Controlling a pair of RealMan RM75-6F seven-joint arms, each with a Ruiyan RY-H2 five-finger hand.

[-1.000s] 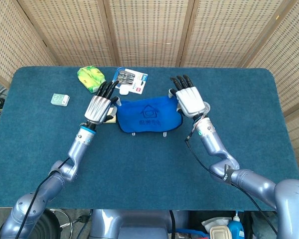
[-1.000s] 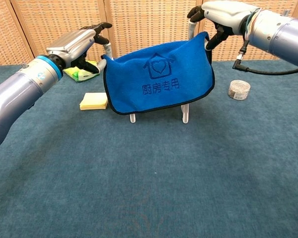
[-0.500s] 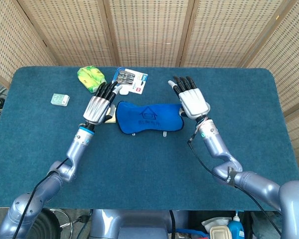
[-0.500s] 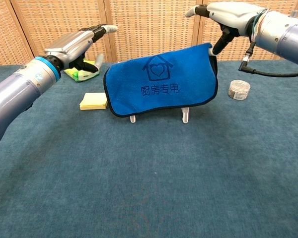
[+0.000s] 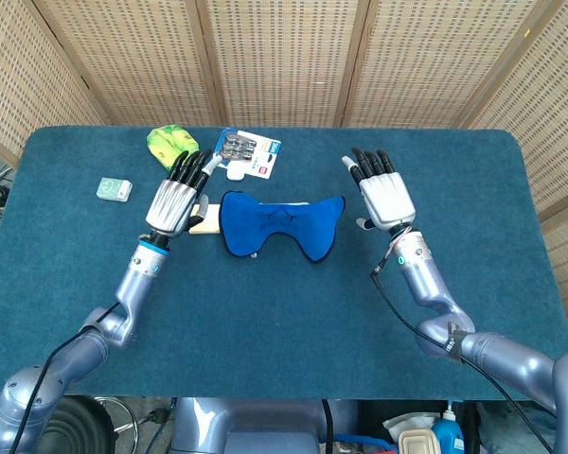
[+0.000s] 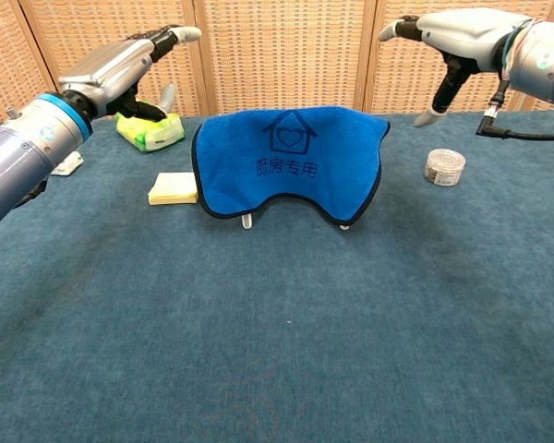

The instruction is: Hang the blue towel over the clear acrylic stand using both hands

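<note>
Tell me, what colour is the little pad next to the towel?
Pale yellow pad; chest view shows it best.

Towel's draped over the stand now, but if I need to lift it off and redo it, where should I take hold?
Probably at the blue towel's two top corners along the fold: left hand at its end, right hand at the other, both from above. The fold rides the clear acrylic stand, so the hanging flaps would lift free evenly.

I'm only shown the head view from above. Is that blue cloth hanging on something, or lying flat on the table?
Observer: Hanging. In the chest view the blue towel drapes down, and the feet of the clear acrylic stand poke out under its hem.
Operator: Are the hands holding it?
Observer: No. The left hand and right hand are open, raised above the towel's top edge, apart from it.
Operator: Anything printed on it?
Observer: A house outline with a heart, above some characters.
</note>
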